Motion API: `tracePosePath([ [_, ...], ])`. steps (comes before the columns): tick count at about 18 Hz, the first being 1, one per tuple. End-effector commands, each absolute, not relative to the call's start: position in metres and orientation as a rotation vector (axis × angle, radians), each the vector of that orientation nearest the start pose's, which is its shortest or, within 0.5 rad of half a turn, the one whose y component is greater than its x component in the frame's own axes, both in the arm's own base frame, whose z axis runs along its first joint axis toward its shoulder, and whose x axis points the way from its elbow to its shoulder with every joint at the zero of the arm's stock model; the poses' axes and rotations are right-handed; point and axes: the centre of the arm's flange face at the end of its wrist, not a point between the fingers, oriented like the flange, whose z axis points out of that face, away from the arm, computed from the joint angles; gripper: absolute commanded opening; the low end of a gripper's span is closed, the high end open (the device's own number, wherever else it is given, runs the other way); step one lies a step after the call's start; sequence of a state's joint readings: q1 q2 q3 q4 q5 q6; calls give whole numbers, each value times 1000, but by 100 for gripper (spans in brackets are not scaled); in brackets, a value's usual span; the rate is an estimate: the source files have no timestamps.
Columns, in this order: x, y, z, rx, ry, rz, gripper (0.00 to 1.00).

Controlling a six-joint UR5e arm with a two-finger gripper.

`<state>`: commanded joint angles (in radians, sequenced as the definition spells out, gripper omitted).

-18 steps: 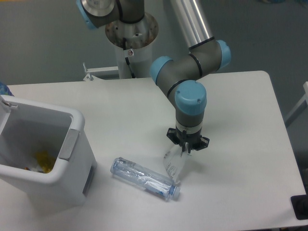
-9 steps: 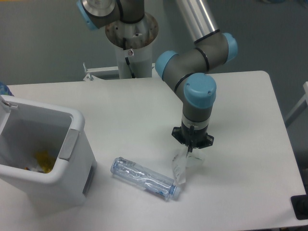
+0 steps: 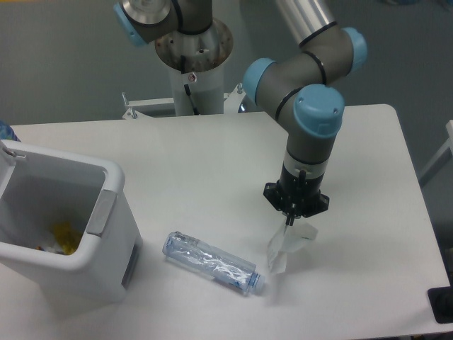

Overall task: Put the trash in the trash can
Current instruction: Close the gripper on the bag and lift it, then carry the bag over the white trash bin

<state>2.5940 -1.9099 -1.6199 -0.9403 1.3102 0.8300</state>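
camera view shows both pieces of trash outside the white boxy plastic trash can [image 3: 113, 185] at the counter's [image 3: 368, 142] front-left corner. the gripper [image 3: 289, 222] pinches the crumpled clear plastic wrapper [image 3: 287, 244] by its top, near the front edge. the crushed bluish clear plastic bottle [image 3: 212, 263] lies untouched between wrapper and can. both drops remain.

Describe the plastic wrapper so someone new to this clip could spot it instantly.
Start at the white table and follow the grey and blue robot arm down to its gripper. The wrapper hangs from the gripper's tip, a limp, see-through scrap. Unlike the crushed bottle lying flat to its left, it is thin, shapeless and pinched from above.
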Motion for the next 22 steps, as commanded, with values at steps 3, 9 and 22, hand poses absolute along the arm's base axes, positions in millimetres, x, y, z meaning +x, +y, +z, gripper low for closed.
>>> tracePosePath([
  [3,-444,464,374,-2705,-236,46,0],
  [9,-406,478,434,-2580,-285,-11,0],
  [22,-323,517,511,-2421,-313,-173,0],
])
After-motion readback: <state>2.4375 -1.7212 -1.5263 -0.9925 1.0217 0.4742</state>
